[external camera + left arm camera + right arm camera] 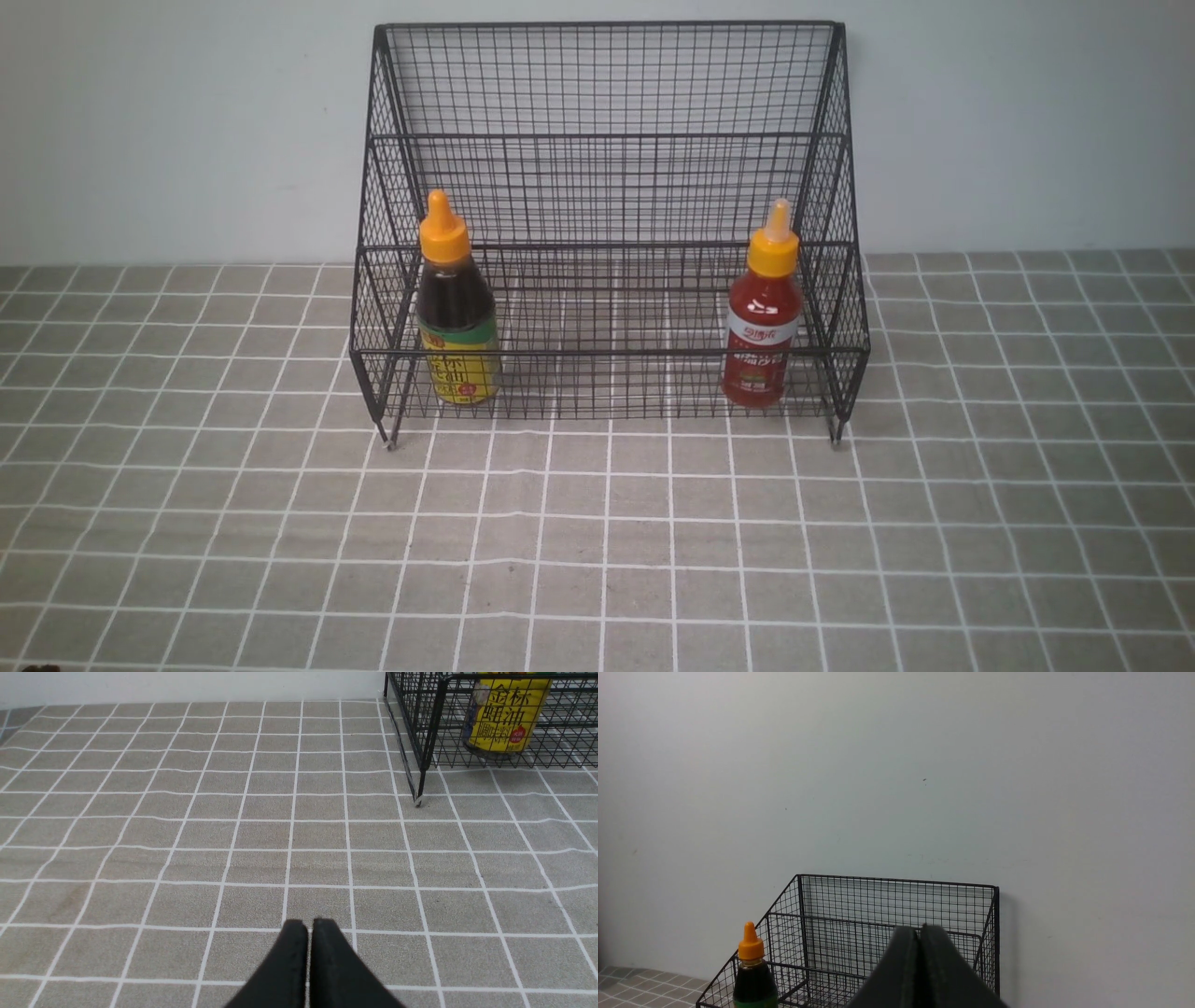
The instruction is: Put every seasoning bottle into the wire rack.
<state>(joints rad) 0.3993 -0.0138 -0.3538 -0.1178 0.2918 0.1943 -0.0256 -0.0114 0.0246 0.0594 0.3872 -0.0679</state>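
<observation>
The black wire rack (607, 187) stands against the wall at the back middle. On its lowest step the dark brown seasoning bottle (456, 308) stands upright at the left end, and the red seasoning bottle (764, 317) stands upright at the right end. Neither arm shows in the front view. My left gripper (309, 924) is shut and empty over the tablecloth, well short of the rack (430, 742), where the brown bottle's yellow label (507, 714) shows. My right gripper (920, 929) is shut and empty, raised and facing the rack (896, 905) and the brown bottle (754, 970).
A grey tablecloth (597, 541) with a white grid covers the table in front of the rack. A plain pale wall (168, 121) rises right behind the rack.
</observation>
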